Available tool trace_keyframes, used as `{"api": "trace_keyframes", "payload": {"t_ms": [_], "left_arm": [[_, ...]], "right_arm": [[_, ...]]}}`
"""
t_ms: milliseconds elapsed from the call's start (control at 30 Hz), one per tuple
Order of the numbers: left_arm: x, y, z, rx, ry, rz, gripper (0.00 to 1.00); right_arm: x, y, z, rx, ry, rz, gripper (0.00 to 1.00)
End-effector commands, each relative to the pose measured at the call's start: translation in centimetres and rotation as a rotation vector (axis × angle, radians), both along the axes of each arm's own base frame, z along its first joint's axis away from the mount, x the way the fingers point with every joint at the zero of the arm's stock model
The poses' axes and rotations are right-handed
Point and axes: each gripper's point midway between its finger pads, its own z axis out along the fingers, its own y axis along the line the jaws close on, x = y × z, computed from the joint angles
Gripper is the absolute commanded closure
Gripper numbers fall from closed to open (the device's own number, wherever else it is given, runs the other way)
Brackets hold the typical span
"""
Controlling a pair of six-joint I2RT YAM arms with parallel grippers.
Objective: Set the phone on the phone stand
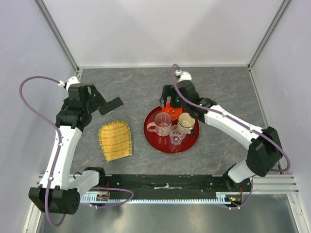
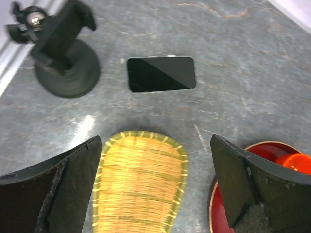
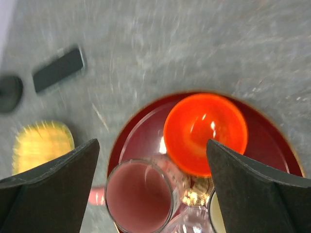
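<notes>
Lying flat ahead of the spread, empty left gripper (image 2: pixel 155 145), the phone (image 2: pixel 161 74) looks rigid, light, slippery; pinch its long edges.

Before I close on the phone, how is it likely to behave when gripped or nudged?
The phone looks thin and rigid, so it probably won't flex. It lies flat on the table, leaving little edge to catch; a push may skid it along instead. Its glossy screen suggests a slippery grip.
</notes>
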Motion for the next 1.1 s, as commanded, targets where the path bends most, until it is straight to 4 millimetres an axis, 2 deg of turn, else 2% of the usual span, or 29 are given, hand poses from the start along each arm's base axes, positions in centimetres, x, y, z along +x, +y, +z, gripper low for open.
{"api": "trace_keyframes", "payload": {"t_ms": [0, 67, 100, 133, 200, 233, 267, 300, 333, 433, 533, 633, 667, 700, 733, 767, 833, 900, 967, 1000, 1033, 1067], "left_arm": [[-3.2, 4.0, 1.0, 0.149, -0.027, 0.149, 0.01], [-4.1, 5.5, 1.1, 0.196, -0.035, 0.222, 0.0], [-4.4, 5.7, 1.5, 0.204, -0.052, 0.231, 0.0], [-4.3, 5.7, 1.6, 0.216, -0.058, 0.218, 0.0], [-2.3, 3.4, 2.0, 0.214, -0.094, 0.038, 0.0], [-1.4, 2.0, 2.0, 0.195, -0.092, -0.053, 0.0], [-0.6, -0.8, 1.8, 0.128, -0.094, -0.206, 0.0], [0.6, -2.0, 0.4, 0.104, -0.038, -0.281, 0.03], [1.3, -3.9, 1.2, 0.055, -0.05, -0.37, 0.08], [3.9, -4.6, 0.1, 0.014, 0.036, -0.393, 0.17], [5.9, -4.8, 0.5, -0.005, 0.0, -0.371, 0.16], [7.2, -5.3, 0.8, -0.021, -0.048, -0.386, 0.08], [8.1, -5.8, 0.0, -0.029, -0.033, -0.411, 0.06], [8.6, -5.9, -0.8, -0.019, -0.006, -0.439, 0.07], [9.3, -6.2, -0.3, -0.02, -0.006, -0.459, 0.08], [9.8, -6.3, -2.5, -0.017, 0.071, -0.48, 0.09], [10.5, -5.4, -2.7, 0.017, 0.096, -0.45, 0.1], [10.2, -4.7, -2.9, 0.028, 0.09, -0.395, 0.1], [9.8, -3.2, -1.9, 0.032, 0.025, -0.272, 0.1], [8.1, -2.4, -1.8, 0.037, 0.009, -0.216, 0.1], [7.3, -0.3, -1.7, 0.078, 0.003, -0.101, 0.08], [6.4, 0.7, -1.7, 0.061, -0.006, -0.02, 0.07]], "right_arm": [[-4.1, 2.0, -1.8, -0.235, 0.071, 0.199, 0.02], [-4.3, 0.7, -2.1, -0.344, 0.066, 0.177, 0.02], [-5.0, 0.0, -2.6, -0.4, 0.085, 0.181, 0.02], [-5.2, -0.7, -2.1, -0.425, 0.072, 0.175, 0.02], [-5.4, -2.6, -1.7, -0.503, 0.053, 0.154, 0.02], [-5.7, -3.4, -0.4, -0.507, 0.023, 0.139, 0.02], [-5.8, -4.3, 0.1, -0.53, 0.004, 0.123, 0.02], [-6.0, -4.7, 0.7, -0.535, -0.011, 0.124, 0.02], [-6.7, -5.4, 2.1, -0.517, -0.047, 0.126, 0.02], [-8.3, -6.5, 4.8, -0.463, -0.136, 0.153, 0.02], [-10.4, -6.9, 6.9, -0.366, -0.208, 0.196, 0.02], [-12.3, -6.9, 7.7, -0.283, -0.232, 0.238, 0.02], [-12.8, -6.7, 7.7, -0.267, -0.234, 0.261, 0.02], [-13.3, -6.4, 7.6, -0.254, -0.232, 0.294, 0.02], [-14.1, -6.0, 7.4, -0.235, -0.228, 0.343, 0.02], [-14.4, -5.8, 7.4, -0.226, -0.229, 0.357, 0.02], [-14.7, -5.8, 7.1, -0.217, -0.224, 0.367, 0.02], [-14.9, -5.8, 7.0, -0.214, -0.219, 0.371, 0.02], [-15.0, -5.8, 6.6, -0.217, -0.211, 0.377, 0.02], [-14.9, -5.8, 6.6, -0.219, -0.212, 0.376, 0.02], [-15.0, -5.8, 6.4, -0.223, -0.211, 0.378, 0.02], [-14.9, -5.9, 6.4, -0.225, -0.213, 0.375, 0.02]]}}
